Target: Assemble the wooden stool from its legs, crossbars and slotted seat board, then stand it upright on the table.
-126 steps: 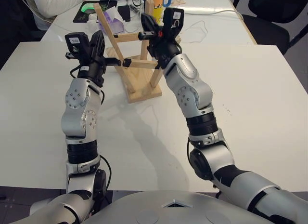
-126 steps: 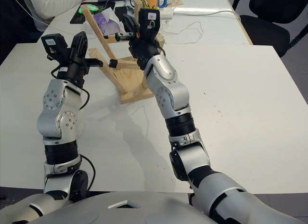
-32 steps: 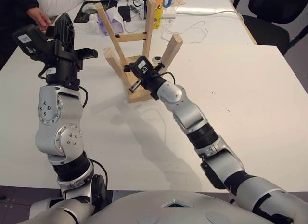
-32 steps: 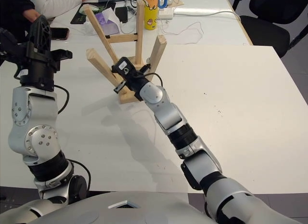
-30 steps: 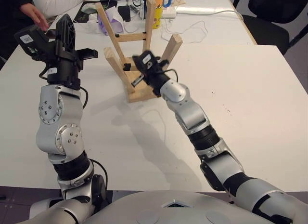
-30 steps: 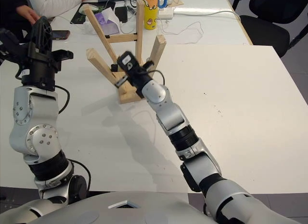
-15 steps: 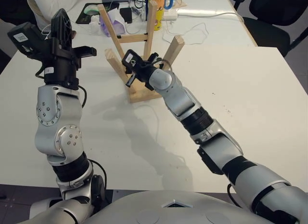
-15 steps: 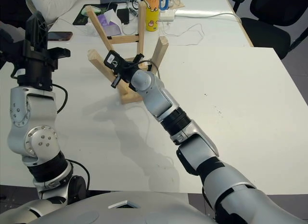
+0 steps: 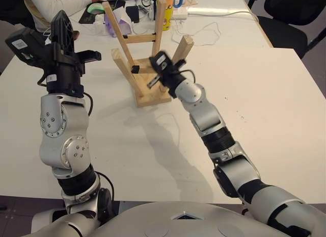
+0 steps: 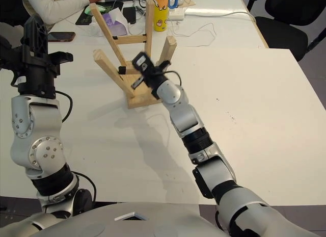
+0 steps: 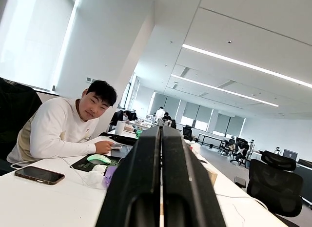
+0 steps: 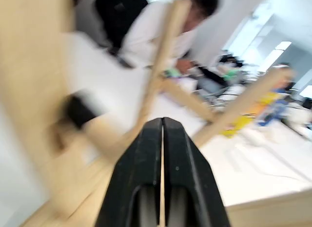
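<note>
The left hand (image 11: 161,132) is raised at the upper left of the left eye view, well apart from the work, its two fingers pressed together on nothing. To its right, at upper centre, the wooden stool (image 9: 147,69) rests upside down on the white desk (image 9: 265,94). The slotted seat board (image 9: 153,98) lies against the desktop and four legs (image 9: 118,28) splay upward, with a crossbar (image 9: 140,39) bridging the two far ones. The right hand (image 12: 162,122) sits in among the legs just above the seat board. Its fingers are closed to a hairline gap and grip no part, and whether it touches the wood cannot be told. Judging from this, the build looks largely done: board, legs and at least one crossbar hang together as one piece. The arm hides whether every remaining crossbar is fully seated. The clear step left is turning the stool over so it stands on its legs. As for containers, two sit on the farther desk along the top edge. A pale purple pack (image 10: 114,24) behind the stool's far left leg has something white at its top. A yellow bottle (image 10: 159,15) stands just behind the tallest leg, and its contents cannot be seen.
</note>
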Controlling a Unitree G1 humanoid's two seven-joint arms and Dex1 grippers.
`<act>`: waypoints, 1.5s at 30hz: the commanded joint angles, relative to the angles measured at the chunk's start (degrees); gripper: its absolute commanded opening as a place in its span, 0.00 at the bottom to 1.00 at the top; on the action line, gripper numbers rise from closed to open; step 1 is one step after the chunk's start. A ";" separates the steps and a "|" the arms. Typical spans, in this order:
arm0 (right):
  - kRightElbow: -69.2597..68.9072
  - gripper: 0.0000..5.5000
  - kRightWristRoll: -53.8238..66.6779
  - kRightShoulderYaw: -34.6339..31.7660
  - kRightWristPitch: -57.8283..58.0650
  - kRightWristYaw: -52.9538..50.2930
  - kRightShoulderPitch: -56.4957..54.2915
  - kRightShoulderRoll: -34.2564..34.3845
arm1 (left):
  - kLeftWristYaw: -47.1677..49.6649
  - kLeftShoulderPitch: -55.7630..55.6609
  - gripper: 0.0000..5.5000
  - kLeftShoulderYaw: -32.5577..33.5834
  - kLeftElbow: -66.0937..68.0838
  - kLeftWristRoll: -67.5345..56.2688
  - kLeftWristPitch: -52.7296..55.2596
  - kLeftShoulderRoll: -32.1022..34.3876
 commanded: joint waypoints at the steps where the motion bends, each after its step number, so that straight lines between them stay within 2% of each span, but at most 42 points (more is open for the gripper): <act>1: -3.34 0.00 1.64 -6.30 -5.26 -5.93 -13.30 3.26 | -1.15 -2.81 0.00 0.33 1.27 -1.33 1.75 2.01; 5: 0.00 0.00 2.90 -9.24 -6.24 -7.86 -23.40 4.32 | -1.15 -3.66 0.00 0.27 1.60 -1.62 1.83 2.41; 7: 4.07 0.00 1.01 -5.81 -3.28 -5.93 -22.15 4.47 | -0.90 -3.69 0.00 0.17 1.32 -1.54 1.58 2.30; 9: 11.17 0.00 -2.80 5.51 7.82 3.76 -15.05 2.22 | -0.54 -3.06 0.00 0.06 0.51 -1.20 1.07 1.94; 10: 14.76 0.00 -5.92 14.38 10.53 10.82 -8.77 -0.71 | -0.26 -2.21 0.00 0.18 -0.45 -1.07 0.77 1.68; 12: 28.82 0.00 -13.21 27.51 9.66 20.76 1.39 -5.22 | 0.38 0.19 0.00 0.14 -2.77 -0.22 -0.80 0.65; 14: 40.98 0.00 -16.19 30.90 9.30 27.48 4.35 -7.40 | 1.20 0.72 0.00 -0.41 -3.16 0.97 -3.18 -0.79; 16: 44.42 0.00 -18.62 33.21 7.16 34.24 3.52 -10.22 | 1.75 -0.35 0.00 -1.35 -1.94 2.02 -5.43 -2.06; 18: 46.53 0.00 -20.84 33.73 4.37 35.32 2.41 -11.38 | 2.41 -0.64 0.00 -1.89 -1.94 2.77 -6.39 -2.75; 21: 46.53 0.00 -20.01 30.48 2.22 32.07 1.78 -10.59 | 2.62 1.16 0.00 -2.29 -1.71 3.85 -7.68 -3.65; 24: 40.85 0.00 -16.60 25.53 0.69 26.31 1.83 -9.62 | 2.31 1.38 0.00 -2.54 -1.03 4.01 -7.42 -3.64; 28: 24.91 0.00 -11.43 18.08 1.36 20.39 1.15 -7.41 | 0.66 0.49 0.00 -1.96 1.58 3.63 -6.38 -1.79; 32: 9.22 0.00 -7.60 12.07 4.88 19.86 -0.11 -5.74 | -0.60 0.69 0.00 -0.88 2.85 2.66 -5.24 0.07; 36: -2.98 0.00 -0.21 2.34 8.52 19.03 -5.30 -3.92 | -1.31 0.55 0.00 -0.50 3.48 2.20 -4.24 1.23; 40: -7.32 0.00 5.12 -5.31 11.84 18.34 -13.22 -4.59 | -2.02 1.16 0.00 -0.55 3.89 2.31 -3.50 1.97; 45: -5.64 0.00 10.42 -9.51 14.16 24.15 -22.77 -9.76 | -3.10 2.17 0.00 -1.32 3.81 2.54 -2.09 2.88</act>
